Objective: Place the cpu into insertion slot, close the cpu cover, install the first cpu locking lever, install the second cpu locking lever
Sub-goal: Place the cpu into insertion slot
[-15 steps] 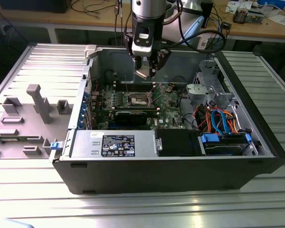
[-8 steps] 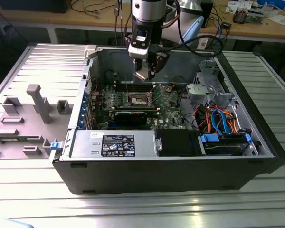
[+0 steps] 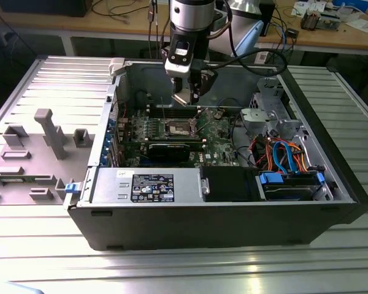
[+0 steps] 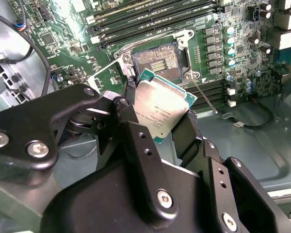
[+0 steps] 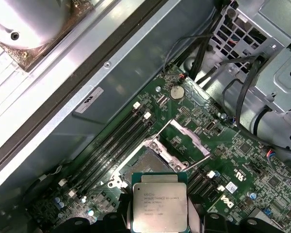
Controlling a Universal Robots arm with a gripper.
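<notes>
My gripper (image 3: 187,95) hangs inside the open computer case, above the green board (image 3: 221,131), and is shut on the cpu (image 4: 160,109). The cpu is a small square chip with a silver-grey top, clamped at two opposite edges by the black fingers (image 4: 184,136). In the first wrist view the cpu (image 5: 159,206) hovers just off the insertion slot (image 5: 146,164), which lies bare with its contacts showing (image 4: 160,60). The cpu cover (image 5: 182,143), a thin metal frame with a window, stands swung open beside the slot. A thin locking lever (image 4: 203,97) sticks out past the slot.
Memory slots (image 5: 111,150) run along both sides of the socket. A labelled power supply box (image 3: 150,184) fills the case front, with a metal drive cage (image 3: 270,107) and coloured cables (image 3: 282,153) toward the exterior view's right. Grey fixtures (image 3: 49,131) stand outside the case.
</notes>
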